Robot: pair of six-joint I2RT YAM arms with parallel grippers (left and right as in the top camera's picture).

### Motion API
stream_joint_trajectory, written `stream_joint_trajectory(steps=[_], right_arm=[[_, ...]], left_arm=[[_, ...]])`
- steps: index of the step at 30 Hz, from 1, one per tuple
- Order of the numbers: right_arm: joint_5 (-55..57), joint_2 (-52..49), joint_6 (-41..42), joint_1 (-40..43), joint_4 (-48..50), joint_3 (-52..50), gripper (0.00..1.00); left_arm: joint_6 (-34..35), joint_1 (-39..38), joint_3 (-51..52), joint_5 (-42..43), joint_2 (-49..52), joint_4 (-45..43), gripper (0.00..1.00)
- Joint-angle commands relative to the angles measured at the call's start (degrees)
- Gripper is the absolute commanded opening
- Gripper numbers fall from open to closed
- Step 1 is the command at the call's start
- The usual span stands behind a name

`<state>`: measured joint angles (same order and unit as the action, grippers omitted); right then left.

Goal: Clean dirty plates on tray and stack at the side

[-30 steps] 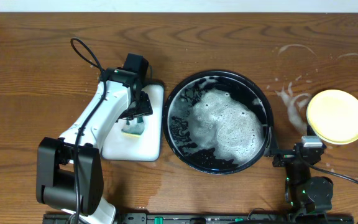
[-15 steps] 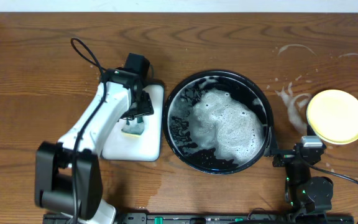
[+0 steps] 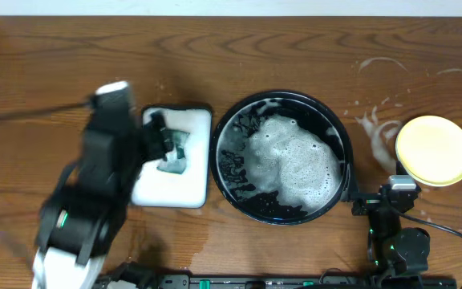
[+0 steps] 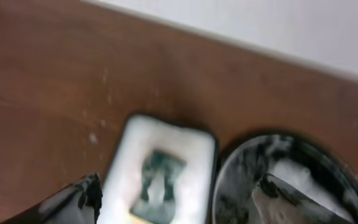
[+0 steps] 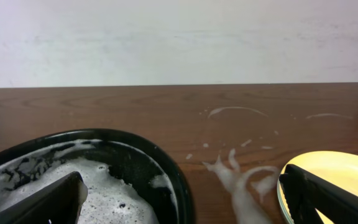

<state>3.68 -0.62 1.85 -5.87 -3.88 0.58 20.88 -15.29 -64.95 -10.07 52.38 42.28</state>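
Note:
The black tray (image 3: 224, 128) holds white foam and water; no plate shows in it. It also appears in the left wrist view (image 4: 229, 180) and the right wrist view (image 5: 166, 163). A pale yellow plate (image 3: 434, 150) lies at the right side of the table, also in the right wrist view (image 5: 337, 173). The mint-green plates do not show clearly. My left gripper (image 3: 160, 140) is open and empty, blurred, above the left edge of the white dish; in its wrist view (image 4: 179, 186) nothing sits between the fingers. My right gripper (image 3: 375, 199) (image 5: 182, 183) is open and empty, well above the table between tray and yellow plate.
A white rectangular dish (image 3: 195, 172) (image 4: 129, 162) with a green sponge (image 3: 173, 154) (image 4: 160, 177) stands left of the tray. Foam smears (image 3: 375, 128) (image 5: 235, 177) mark the wood between tray and yellow plate. A white wall runs behind the table.
My left arm has lifted off the sponge and swung back to the left, blurred by motion. The sponge stays in the white dish. The right arm has not moved.

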Motion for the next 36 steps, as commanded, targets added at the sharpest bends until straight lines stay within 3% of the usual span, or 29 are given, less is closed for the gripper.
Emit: stream_joint_trajectory(steps=[1,11,19,29,36], right_arm=[[0.4,0.3,-0.7,-0.6,0.0,-0.3,0.99],[0.4,0.3,-0.7,-0.6,0.0,-0.3,0.99],[0.4,0.3,-0.7,-0.6,0.0,-0.3,0.99],[0.4,0.3,-0.7,-0.6,0.0,-0.3,0.99],[0.4,0.3,-0.7,-0.6,0.0,-0.3,0.99]], left_arm=[[-0.9,3.4,7.5,-1.0,-7.3,-2.8,0.81],[-0.7,11.3,35.5,1.2,-35.1,-21.6,0.81],[-0.3,13.4,53.6,2.1,-48.9,-35.1,0.81],[-0.3,13.4,64.2,2.1,-52.3,-46.2,0.81],[-0.3,13.4,64.7,1.9,-52.3,-44.5,0.81]])
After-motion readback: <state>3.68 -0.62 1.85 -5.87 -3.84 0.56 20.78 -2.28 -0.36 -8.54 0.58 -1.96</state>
